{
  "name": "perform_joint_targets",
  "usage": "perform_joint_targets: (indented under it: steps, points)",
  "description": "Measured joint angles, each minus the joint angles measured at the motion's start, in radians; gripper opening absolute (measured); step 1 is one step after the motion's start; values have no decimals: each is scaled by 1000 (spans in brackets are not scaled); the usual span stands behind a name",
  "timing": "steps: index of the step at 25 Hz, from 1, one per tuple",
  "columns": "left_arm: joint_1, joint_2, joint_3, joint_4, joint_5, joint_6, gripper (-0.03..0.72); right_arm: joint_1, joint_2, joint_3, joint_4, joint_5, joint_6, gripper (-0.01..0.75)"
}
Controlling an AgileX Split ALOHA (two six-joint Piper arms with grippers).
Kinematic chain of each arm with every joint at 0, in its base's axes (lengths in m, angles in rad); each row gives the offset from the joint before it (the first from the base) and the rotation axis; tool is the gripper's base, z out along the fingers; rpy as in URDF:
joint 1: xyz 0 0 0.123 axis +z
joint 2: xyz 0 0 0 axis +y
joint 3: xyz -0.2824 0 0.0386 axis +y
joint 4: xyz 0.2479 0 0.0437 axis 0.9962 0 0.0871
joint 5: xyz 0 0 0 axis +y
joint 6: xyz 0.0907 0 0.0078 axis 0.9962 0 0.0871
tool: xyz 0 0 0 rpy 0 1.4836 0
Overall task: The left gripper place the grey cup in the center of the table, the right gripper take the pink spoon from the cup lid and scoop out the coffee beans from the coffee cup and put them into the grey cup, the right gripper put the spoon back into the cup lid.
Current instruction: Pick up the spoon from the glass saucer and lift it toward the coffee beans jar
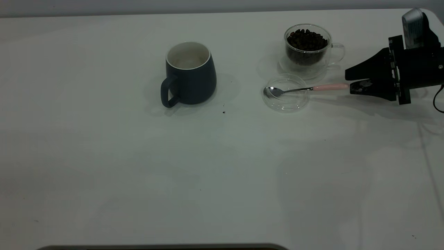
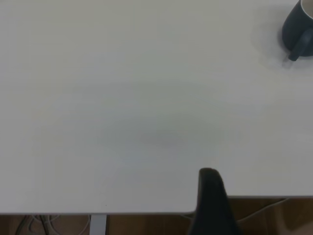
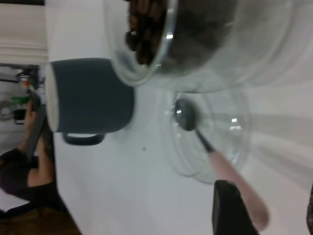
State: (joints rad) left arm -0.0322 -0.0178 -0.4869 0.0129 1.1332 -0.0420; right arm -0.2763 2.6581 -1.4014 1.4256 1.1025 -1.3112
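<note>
The grey cup stands upright near the middle of the table, its handle toward the front left; it also shows in the left wrist view and the right wrist view. The coffee cup holds coffee beans at the back right. In front of it lies the cup lid, with the pink spoon resting bowl-down in it, handle pointing right. My right gripper is open, low over the table, with the handle's end between its jaws. My left gripper sits off the table's edge, far from the cup.
A few dark specks lie on the table just right of the grey cup. The right arm's body and its cable fill the far right edge. The edge of a dark, round-cornered object runs along the bottom.
</note>
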Motion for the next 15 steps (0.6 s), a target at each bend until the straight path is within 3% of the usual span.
perform_joint_targets:
  steps: [15]
  points:
    - [0, 0, 0, 0, 0, 3, 565, 61, 0, 0, -2, 6, 5, 414]
